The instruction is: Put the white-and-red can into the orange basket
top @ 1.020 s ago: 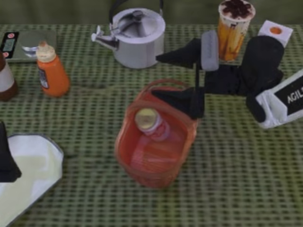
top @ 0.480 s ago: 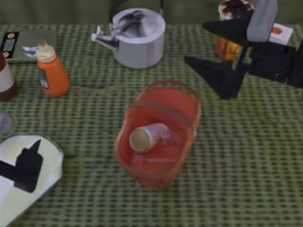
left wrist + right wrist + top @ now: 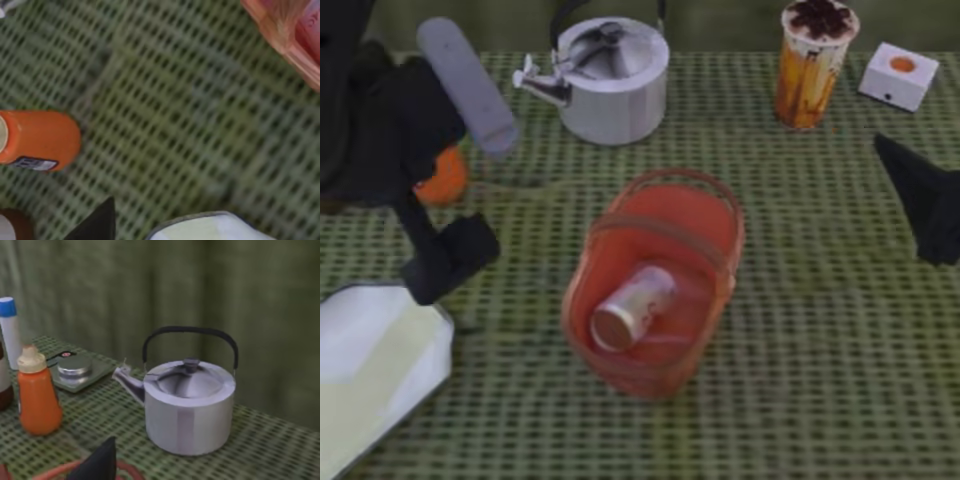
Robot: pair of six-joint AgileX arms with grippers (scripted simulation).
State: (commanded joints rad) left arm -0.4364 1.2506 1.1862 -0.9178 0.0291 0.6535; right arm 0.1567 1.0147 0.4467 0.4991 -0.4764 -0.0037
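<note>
The white-and-red can [image 3: 631, 308] lay on its side inside the orange basket [image 3: 716, 214], beige-metal top facing the basket's near left wall. The oval smooth-walled basket stood upright at the table's middle, handle arched across it, between both arms' fingers and well apart from each.

Looked like a rendered kitchen-style tabletop rather than a real room. Green checked cloth [image 3: 820, 300] across the table, green curtain [image 3: 150, 285] hanging behind. Kitchen things ranged along the far edge: grey metal kettle [image 3: 610, 80] at 12 o'clock, orange cup with dark topping [image 3: 813, 62] at 1 o'clock, small digital scale [image 3: 75, 369] and orange squeeze bottle [image 3: 37, 400] near 10 o'clock.
</note>
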